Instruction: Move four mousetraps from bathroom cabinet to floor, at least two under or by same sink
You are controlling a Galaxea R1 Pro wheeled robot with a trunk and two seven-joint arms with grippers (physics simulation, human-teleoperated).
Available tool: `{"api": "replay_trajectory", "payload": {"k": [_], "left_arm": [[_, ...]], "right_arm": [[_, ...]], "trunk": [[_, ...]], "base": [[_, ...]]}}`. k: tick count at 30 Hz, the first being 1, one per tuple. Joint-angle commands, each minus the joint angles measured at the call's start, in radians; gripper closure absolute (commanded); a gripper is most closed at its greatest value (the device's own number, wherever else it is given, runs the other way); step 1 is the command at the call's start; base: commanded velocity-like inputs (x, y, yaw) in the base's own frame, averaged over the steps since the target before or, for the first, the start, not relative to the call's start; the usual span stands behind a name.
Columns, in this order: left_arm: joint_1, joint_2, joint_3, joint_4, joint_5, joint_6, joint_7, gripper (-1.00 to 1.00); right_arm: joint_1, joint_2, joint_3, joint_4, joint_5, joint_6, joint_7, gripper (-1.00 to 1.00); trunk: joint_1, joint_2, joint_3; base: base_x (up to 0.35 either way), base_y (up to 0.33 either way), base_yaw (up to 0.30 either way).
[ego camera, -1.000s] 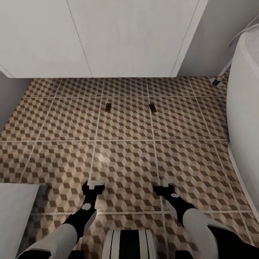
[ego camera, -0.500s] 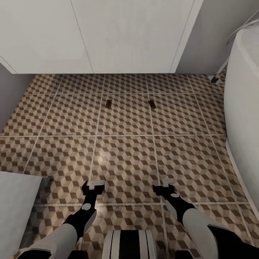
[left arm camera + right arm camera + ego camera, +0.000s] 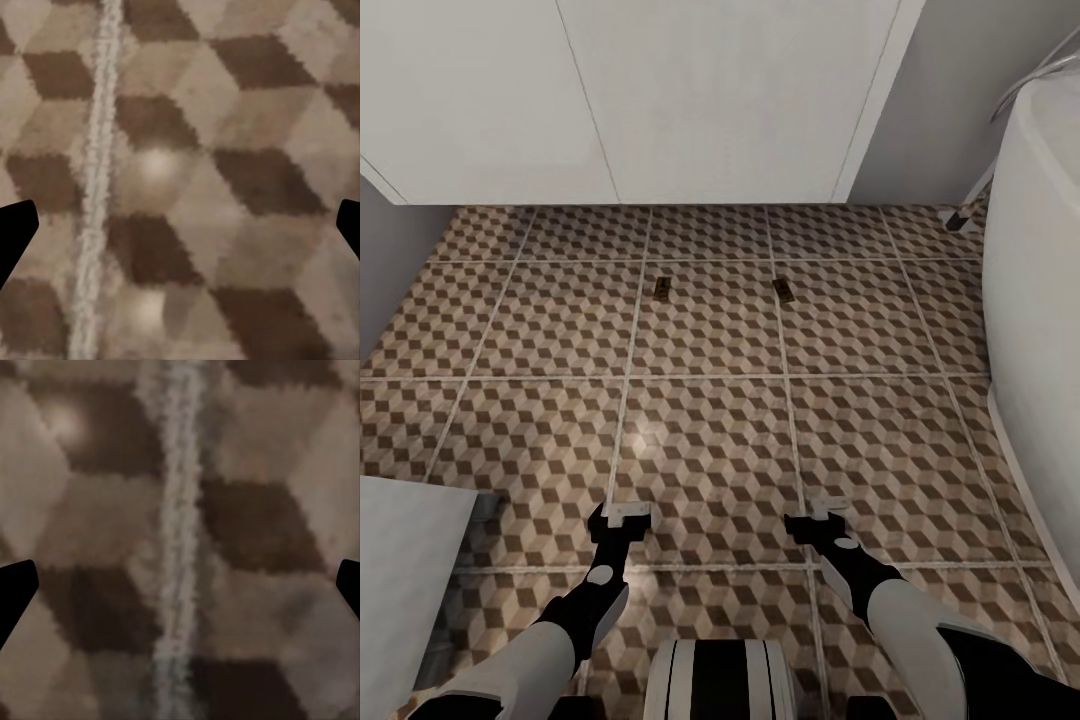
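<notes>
1. Comparing the head view with the two earlier pictures: a second ago the whole scene sat lower in frame; half a second ago it had already reached its present position, and it matches now. That is camera motion followed by a halt, not motion of the objects.
2. Two mousetraps lie flat on the bathroom floor (image 3: 710, 440): left mousetrap (image 3: 662, 290) and right mousetrap (image 3: 784, 290). They sit in neighbouring tiles, apart from each other, near the white vanity front (image 3: 720, 100) of the sink. Their spacing relative to the grout lines is unchanged across all three pictures.
3. Left gripper (image 3: 625, 512) and right gripper (image 3: 819, 512) point down at bare tile, well short of the traps. Each wrist view shows dark fingertips at opposite edges with only floor pattern between, so both are spread wide and hold nothing.
4. White bathtub (image 3: 1040, 330) at the robot's right; a pale unit corner (image 3: 405, 580) at its left.
5. Judgement: two traps read as placed beside the sink, which likely meets the sink condition. The other two are still to be fetched, so with empty grippers and a settled view, a return to the cabinet seems the next step.
</notes>
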Motion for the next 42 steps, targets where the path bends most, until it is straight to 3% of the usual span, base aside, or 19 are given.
{"api": "replay_trajectory", "payload": {"k": [1, 5, 42], "left_arm": [[-0.001, 0.0, -0.005, 0.001, -0.009, -0.001, 0.01, -1.0], [-0.001, 0.0, -0.005, 0.002, -0.009, -0.001, 0.01, -1.0], [-0.001, 0.002, -0.003, 0.002, -0.008, 0.0, 0.01, -1.0]], "right_arm": [[-0.001, 0.001, -0.008, 0.001, 0.01, -0.003, -0.002, -1.0], [-0.001, 0.001, -0.008, 0.001, 0.01, -0.001, -0.003, -1.0], [-0.001, 0.0, -0.006, -0.002, 0.018, -0.008, -0.004, -1.0]], "trunk": [[0.0, 0.0, 0.0], [0.0, 0.0, 0.0], [-0.017, 0.008, 0.143]], "base": [[0.0, 0.0, 0.0], [0.0, 0.0, 0.0], [0.0, 0.0, 0.0]]}}
